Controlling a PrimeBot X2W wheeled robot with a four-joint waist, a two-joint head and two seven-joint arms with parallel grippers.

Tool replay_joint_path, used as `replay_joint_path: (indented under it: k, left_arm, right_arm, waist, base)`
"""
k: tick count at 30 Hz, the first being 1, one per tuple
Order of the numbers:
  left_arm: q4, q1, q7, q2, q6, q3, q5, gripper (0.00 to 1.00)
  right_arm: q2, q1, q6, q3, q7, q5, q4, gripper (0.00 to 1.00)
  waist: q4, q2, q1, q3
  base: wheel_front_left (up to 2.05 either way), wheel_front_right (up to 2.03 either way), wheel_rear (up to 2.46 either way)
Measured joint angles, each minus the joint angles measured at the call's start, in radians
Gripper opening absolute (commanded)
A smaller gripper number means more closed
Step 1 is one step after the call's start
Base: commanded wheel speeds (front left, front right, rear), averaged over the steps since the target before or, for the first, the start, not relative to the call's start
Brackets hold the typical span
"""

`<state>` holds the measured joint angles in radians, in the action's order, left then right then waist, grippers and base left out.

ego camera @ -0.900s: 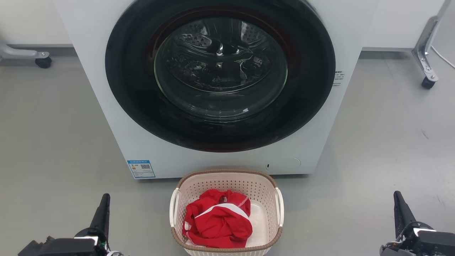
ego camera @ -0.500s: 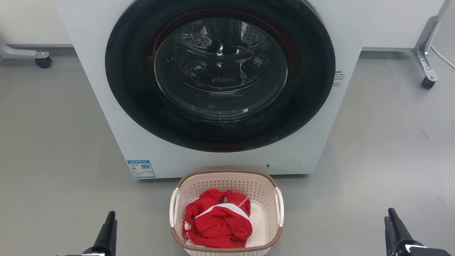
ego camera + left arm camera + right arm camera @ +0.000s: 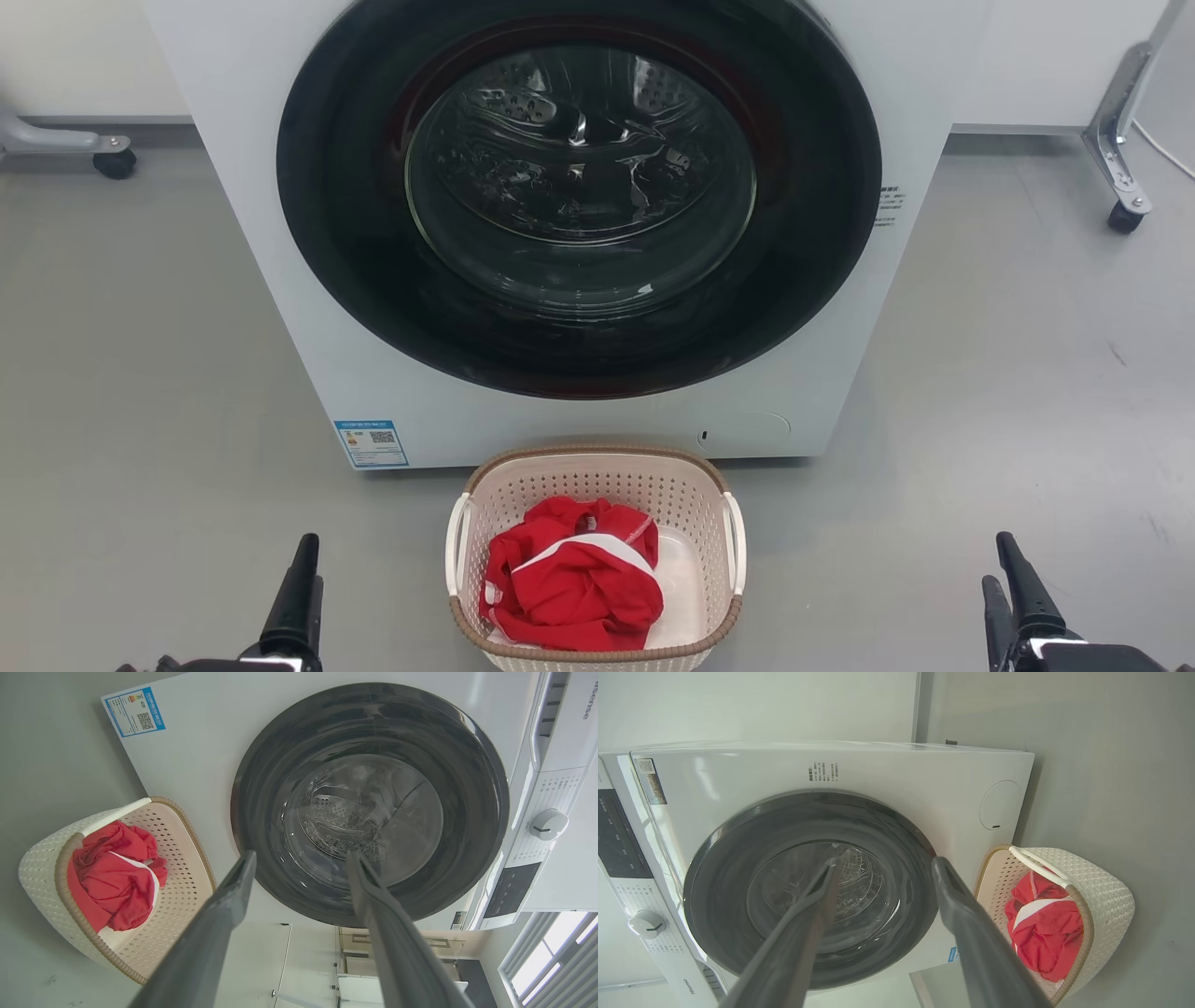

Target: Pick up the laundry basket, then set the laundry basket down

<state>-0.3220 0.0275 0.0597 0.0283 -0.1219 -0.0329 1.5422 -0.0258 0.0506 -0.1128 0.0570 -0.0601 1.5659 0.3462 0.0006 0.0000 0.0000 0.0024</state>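
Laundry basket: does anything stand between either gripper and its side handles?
Nothing visible does. Only bare floor lies between the left gripper and the laundry basket, and likewise for the right gripper. Both are open and clear of it; the washer stands behind it.

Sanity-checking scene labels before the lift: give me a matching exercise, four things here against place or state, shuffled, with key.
Things:
1. basket
2. red cloth
3. blue label
4. left gripper

Place or state:
A. stuck on the washer front, lower left corner in the head view
B. open, holding nothing
C. on the floor, right in front of the washer
D. bunched up inside the basket

Pairs: 1-C, 2-D, 3-A, 4-B
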Motion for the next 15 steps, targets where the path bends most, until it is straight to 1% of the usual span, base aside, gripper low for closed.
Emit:
replay_joint_path:
  k: [3, 7, 11, 15]
  left_arm:
    - [0.006, 0.000, -0.010, 0.000, 0.009, 0.006, -0.025, 1.00]
    - [0.016, 0.000, -0.021, 0.001, 0.019, 0.016, -0.088, 1.00]
    - [0.030, 0.000, -0.037, 0.007, 0.035, 0.038, -0.160, 1.00]
    - [0.040, 0.000, -0.053, 0.017, 0.053, 0.063, -0.240, 1.00]
  right_arm:
    - [0.000, 0.001, 0.011, -0.013, 0.010, -0.030, 0.000, 1.00]
    - [0.000, 0.003, 0.027, -0.040, 0.023, -0.091, -0.001, 1.00]
    - [-0.001, 0.007, 0.044, -0.072, 0.037, -0.158, -0.002, 1.00]
    - [-0.002, 0.023, 0.053, -0.105, 0.054, -0.223, -0.002, 1.00]
  waist:
    - [0.000, 0.0000, 0.0000, 0.000]
    - [0.000, 0.0000, 0.0000, 0.000]
    - [0.000, 0.0000, 0.0000, 0.000]
    - [0.000, 0.0000, 0.0000, 0.000]
  base:
    - [0.00, 0.00, 0.00]
    - [0.00, 0.00, 0.00]
    - [0.00, 0.00, 0.00]
    - [0.00, 0.00, 0.00]
